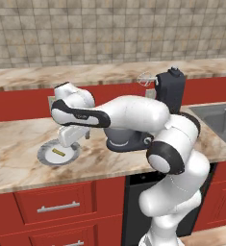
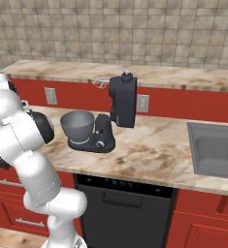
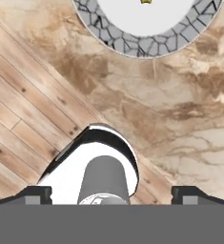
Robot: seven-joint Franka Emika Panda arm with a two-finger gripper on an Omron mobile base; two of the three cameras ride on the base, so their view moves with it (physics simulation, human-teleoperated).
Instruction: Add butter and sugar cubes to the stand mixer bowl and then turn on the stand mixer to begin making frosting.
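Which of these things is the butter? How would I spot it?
Start at the black stand mixer on the marble counter, then look left, past the white arm, to the round grey-rimmed plate near the counter's front edge. The butter is the small yellow stick lying on its white middle.

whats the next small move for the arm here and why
Probably lower the open gripper toward the butter: the yellow stick lies on the plate, untouched, the hand hovers beside it, and the stand mixer bowl looks empty.
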